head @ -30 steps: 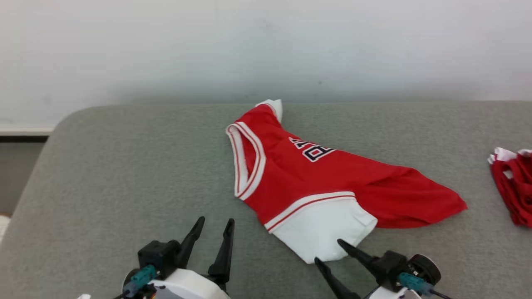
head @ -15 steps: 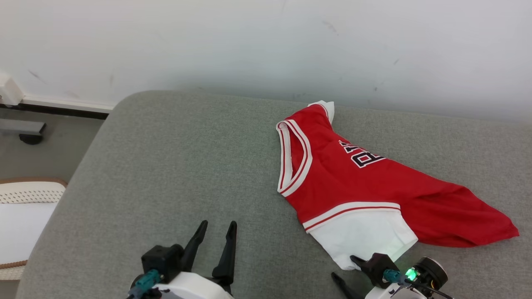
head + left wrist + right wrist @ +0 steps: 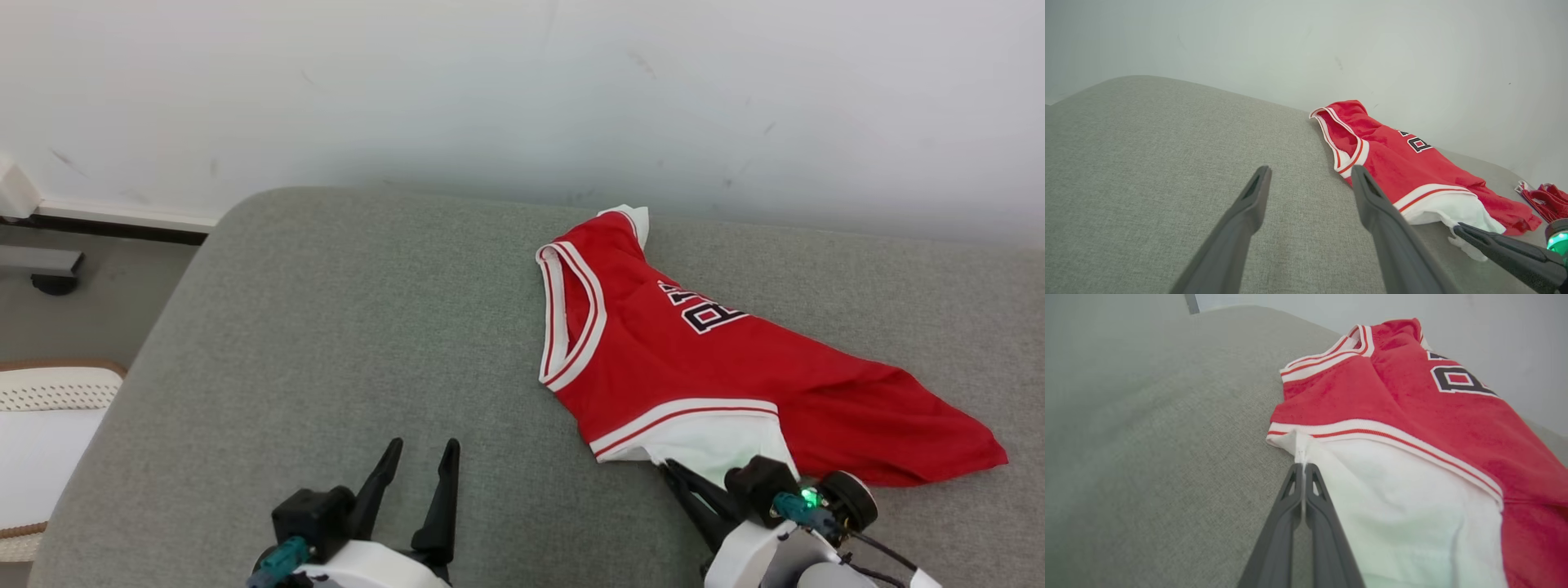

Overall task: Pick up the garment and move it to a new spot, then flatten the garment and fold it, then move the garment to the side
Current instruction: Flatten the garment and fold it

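Note:
A red short-sleeved garment (image 3: 653,359) with white trim, black lettering and white sleeves lies crumpled on the grey cushioned surface (image 3: 326,327). One white sleeve is nearest me. My right gripper (image 3: 671,469) is shut on the left edge of that white cloth; in the right wrist view the two fingers meet at the gripper (image 3: 1302,465) with the garment (image 3: 1392,400) pinched at the tips. My left gripper (image 3: 420,447) stands open above bare cushion, left of the garment. From the left wrist, the left gripper (image 3: 1308,173) points past the garment (image 3: 1400,163), and the right gripper (image 3: 1457,228) touches its white sleeve.
Another red and white cloth (image 3: 1539,196) lies farther right on the cushion. A white wall (image 3: 522,82) rises behind the surface. Beyond its rounded left edge are the floor, a white perforated object (image 3: 49,392) and a grey foot with a caster (image 3: 49,278).
The head camera has turned, shifting the whole picture. My right gripper has closed on the white edge of the garment and bunched it slightly. The left gripper stays open.

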`<state>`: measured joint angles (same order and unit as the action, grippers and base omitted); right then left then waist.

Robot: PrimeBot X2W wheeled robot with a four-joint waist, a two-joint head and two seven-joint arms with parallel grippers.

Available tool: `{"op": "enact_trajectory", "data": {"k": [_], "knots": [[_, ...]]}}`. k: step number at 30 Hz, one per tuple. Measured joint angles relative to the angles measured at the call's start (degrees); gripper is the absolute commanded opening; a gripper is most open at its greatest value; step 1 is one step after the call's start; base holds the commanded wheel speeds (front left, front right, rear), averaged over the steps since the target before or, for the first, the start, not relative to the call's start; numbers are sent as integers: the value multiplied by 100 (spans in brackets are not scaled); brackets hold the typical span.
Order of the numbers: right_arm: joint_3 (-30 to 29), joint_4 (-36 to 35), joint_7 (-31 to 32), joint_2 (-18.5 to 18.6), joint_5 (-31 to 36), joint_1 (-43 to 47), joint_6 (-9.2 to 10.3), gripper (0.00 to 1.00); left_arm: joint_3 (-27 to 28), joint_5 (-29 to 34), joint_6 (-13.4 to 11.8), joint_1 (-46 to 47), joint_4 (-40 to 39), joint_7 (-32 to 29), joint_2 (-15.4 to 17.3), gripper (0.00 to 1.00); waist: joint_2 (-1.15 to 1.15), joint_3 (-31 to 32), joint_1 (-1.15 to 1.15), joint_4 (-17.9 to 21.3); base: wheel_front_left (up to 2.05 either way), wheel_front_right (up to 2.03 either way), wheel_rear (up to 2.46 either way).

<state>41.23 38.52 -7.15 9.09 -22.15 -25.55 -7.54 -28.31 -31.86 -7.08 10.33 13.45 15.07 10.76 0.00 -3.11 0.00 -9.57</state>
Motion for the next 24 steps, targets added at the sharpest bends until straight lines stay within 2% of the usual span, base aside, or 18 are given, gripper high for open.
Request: {"op": "enact_trajectory", "data": {"k": [3, 5, 9, 13, 18, 24], "knots": [[-101, -487, -12, 29, -505, -47, 0, 0, 19, 13, 9, -12, 9, 1, -26, 100, 0, -16, 0, 0, 0, 0, 0], [-248, -887, 73, 186, -781, -190, -1, 0, 31, 36, 25, -18, 20, 2, -52, 100, 0, -63, 0, -4, 0, 0, 0], [-721, -1499, 383, 879, -1058, -723, 0, 0, 32, 108, 54, -5, 16, 5, -101, 100, 0, -240, 1, -33, 0, 0, 0], [-1246, -1800, 734, 1514, -1346, -1406, 0, 0, 31, 186, 85, 91, 7, 5, -166, 100, 0, -531, 1, -95, 0, 0, 0], [-1563, -1491, 1096, 2238, -1497, -2185, 0, 0, 9, 264, 188, 346, 35, 5, -294, 100, 0, -973, 1, -223, 0, 0, 0], [-1817, -250, 1074, 2830, -1419, -2755, 0, 0, -7, 363, 303, 576, 129, 5, -456, 100, 1, -1419, 1, -492, 0, 0, 0]]}}
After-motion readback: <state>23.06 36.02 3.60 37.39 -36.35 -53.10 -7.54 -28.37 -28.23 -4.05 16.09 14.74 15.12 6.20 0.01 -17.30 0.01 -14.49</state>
